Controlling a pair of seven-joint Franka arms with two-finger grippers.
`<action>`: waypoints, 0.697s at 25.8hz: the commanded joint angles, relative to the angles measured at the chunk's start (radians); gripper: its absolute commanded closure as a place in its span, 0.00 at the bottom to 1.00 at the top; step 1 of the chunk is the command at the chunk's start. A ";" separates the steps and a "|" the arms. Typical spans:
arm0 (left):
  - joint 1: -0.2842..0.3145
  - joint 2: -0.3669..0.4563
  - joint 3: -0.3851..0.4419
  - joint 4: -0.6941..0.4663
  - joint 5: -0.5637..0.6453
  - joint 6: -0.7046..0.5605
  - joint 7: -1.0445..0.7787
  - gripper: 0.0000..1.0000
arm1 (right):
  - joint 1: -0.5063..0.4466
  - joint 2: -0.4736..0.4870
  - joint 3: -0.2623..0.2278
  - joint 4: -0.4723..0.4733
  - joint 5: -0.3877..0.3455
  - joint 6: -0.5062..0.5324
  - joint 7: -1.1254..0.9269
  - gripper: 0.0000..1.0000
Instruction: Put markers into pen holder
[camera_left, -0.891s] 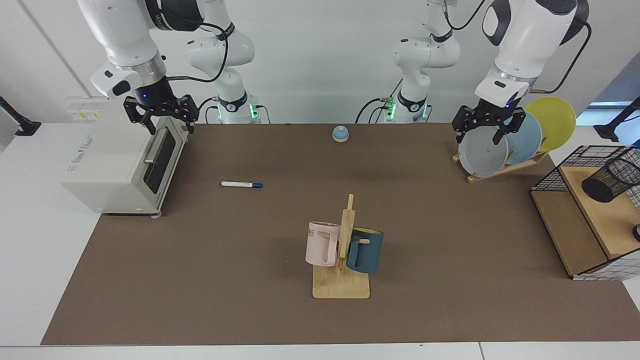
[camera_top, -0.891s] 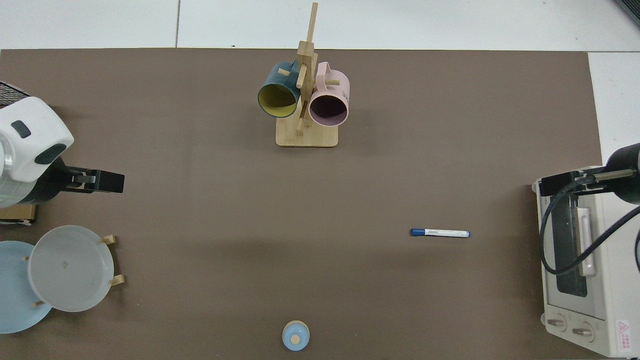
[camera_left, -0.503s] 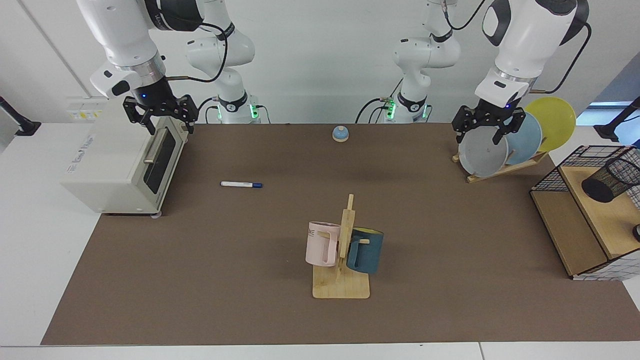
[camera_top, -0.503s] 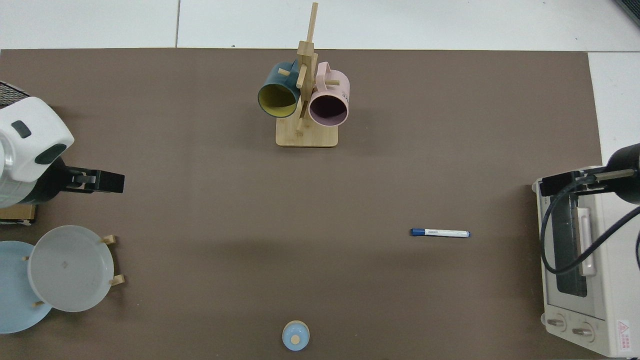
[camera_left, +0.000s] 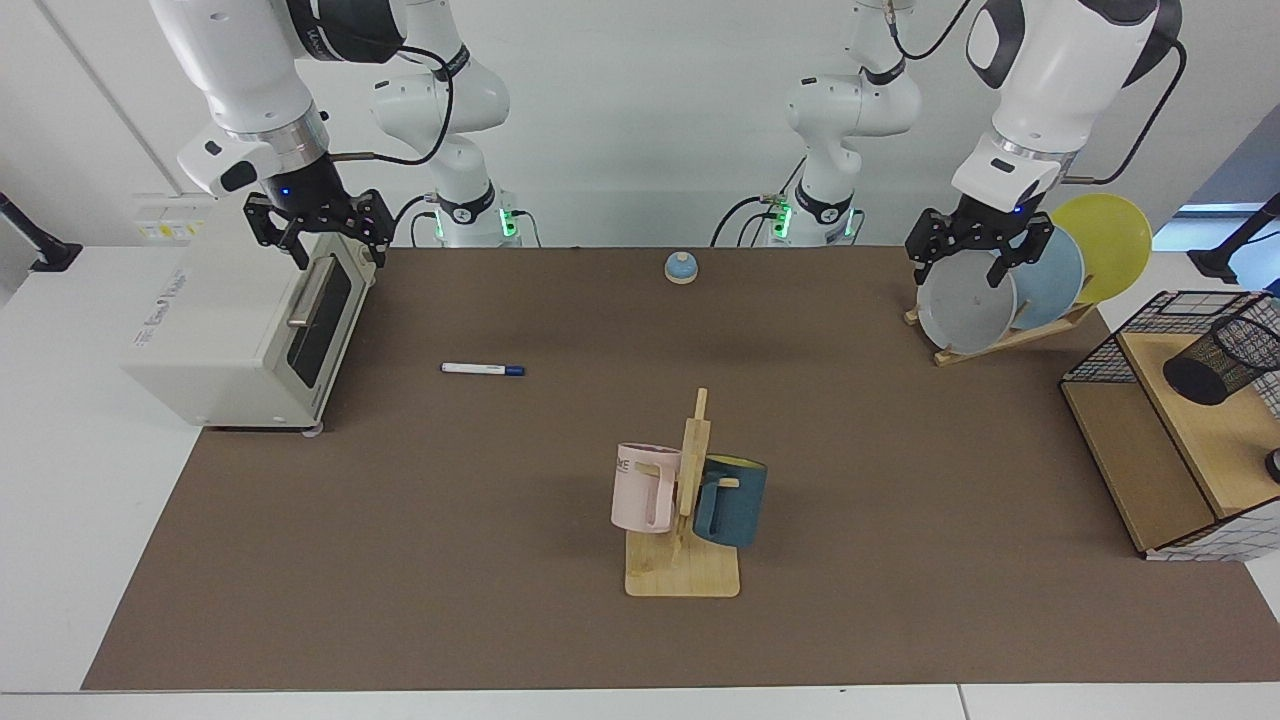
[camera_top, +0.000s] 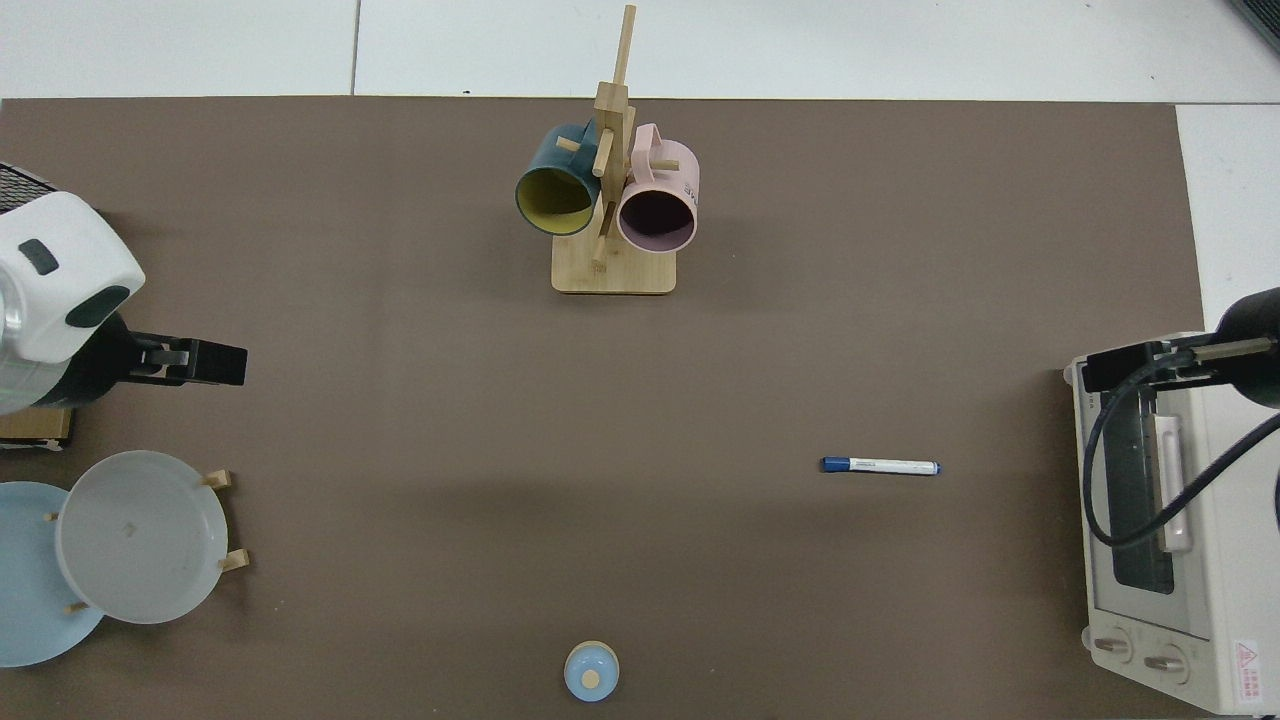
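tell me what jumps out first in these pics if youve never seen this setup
Two white arms flank the brown mat: the right gripper hangs open above the toaster oven, the left gripper open before the plate rack. Between them a lone marker lies flat, far from the pen holder upright on the shelf.

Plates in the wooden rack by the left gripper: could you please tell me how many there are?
3. All stand in the wooden rack: a grey plate in front, a blue plate behind it, and a yellow plate rearmost. Others may be hidden behind them.
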 joint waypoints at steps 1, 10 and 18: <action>-0.005 0.046 0.005 0.077 -0.008 -0.055 -0.001 0.00 | -0.018 -0.015 0.005 -0.021 0.007 -0.008 -0.022 0.00; -0.003 0.084 0.005 0.121 -0.007 -0.060 -0.001 0.00 | -0.018 -0.067 0.005 -0.110 -0.009 -0.004 0.500 0.00; 0.000 0.110 0.008 0.114 -0.008 -0.025 0.004 0.00 | -0.018 -0.046 0.008 -0.197 0.008 0.064 0.957 0.00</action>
